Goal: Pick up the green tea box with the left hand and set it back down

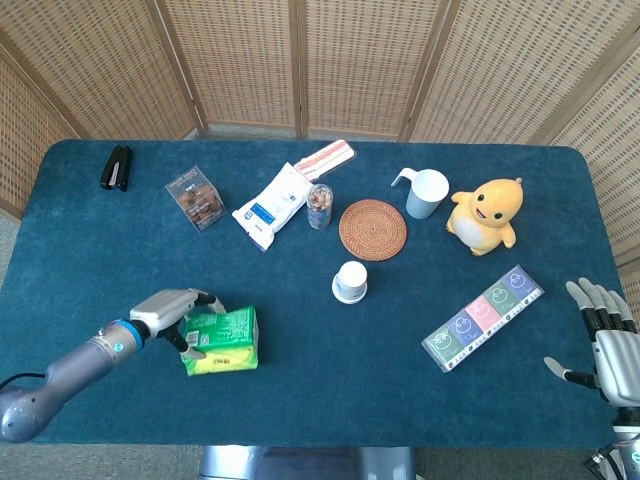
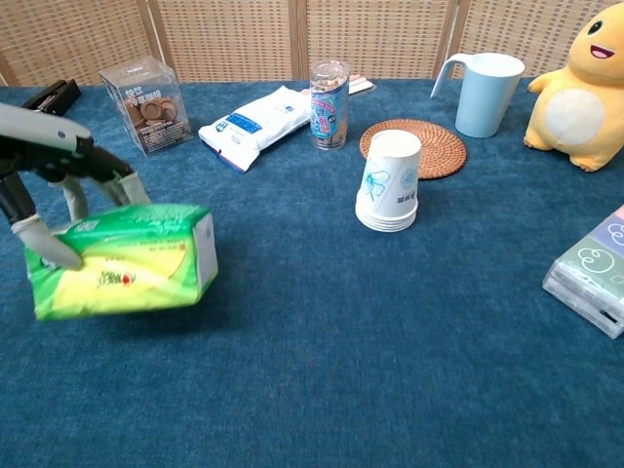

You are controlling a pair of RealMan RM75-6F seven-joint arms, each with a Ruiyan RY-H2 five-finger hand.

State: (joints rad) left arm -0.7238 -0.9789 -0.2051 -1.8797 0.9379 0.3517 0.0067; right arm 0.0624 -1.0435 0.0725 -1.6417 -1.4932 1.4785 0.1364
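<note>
Left hand (image 1: 172,308) gripping the green tea box (image 1: 221,340) at the lower left of the frame.

The box is tilting in the grasp and appears to be lifted off the blue table (image 1: 330,400), though contact is hard to judge. Next, it is calling for a level, gentle lowering and release. At the lower right, the right hand (image 1: 610,340) is resting with fingers spread, holding nothing.

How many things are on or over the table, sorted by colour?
Green: 1, tea box
Black: 1, stapler
Clear: 2, box, jar
White: 3, pouch, packet, paper cups
Brown: 1, coaster
Blue: 1, mug
Yellow: 1, toy
Multicolour: 1, pack
Total: 11
</note>
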